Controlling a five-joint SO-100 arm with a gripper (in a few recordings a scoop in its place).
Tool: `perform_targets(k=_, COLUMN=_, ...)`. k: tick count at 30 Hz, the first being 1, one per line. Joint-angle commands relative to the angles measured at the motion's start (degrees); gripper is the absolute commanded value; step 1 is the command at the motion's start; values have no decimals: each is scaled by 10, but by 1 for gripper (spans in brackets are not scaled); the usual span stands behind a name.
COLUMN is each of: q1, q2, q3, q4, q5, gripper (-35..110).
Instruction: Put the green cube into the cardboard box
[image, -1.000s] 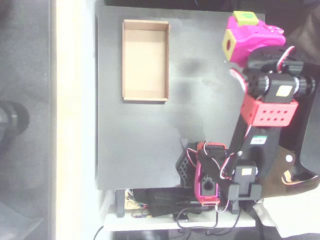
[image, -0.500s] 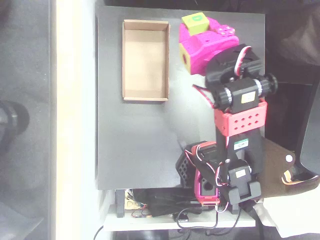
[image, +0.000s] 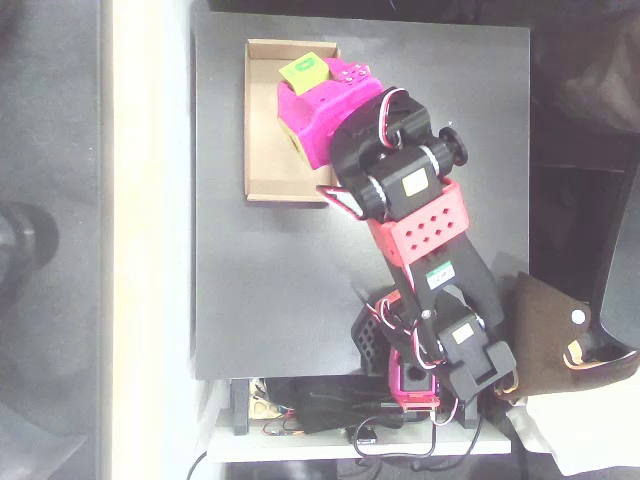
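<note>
Arm (image: 420, 230): magenta gripper (image: 318, 85), black servos with yellow and green stickers, red perforated bracket, red-and-white cables, black base.

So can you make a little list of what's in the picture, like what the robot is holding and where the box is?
holder: pink two-finger gripper, shut on the cube
held thing: small lime-green cube, above the box's upper right part in the overhead view
box: shallow tan cardboard box, at the table's upper left, with no loose thing seen on its floor
table: black tabletop
step left: release the cube
</note>
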Motion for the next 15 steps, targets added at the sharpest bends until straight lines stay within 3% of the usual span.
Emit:
perform_targets(k=1, q1=-9, q2=-23, q3=-3, q4=-1, q5=62, gripper=3)
perform_targets(k=15, q1=-7, q2=-185, q3=-11, q4=-3, q5=69, gripper=3)
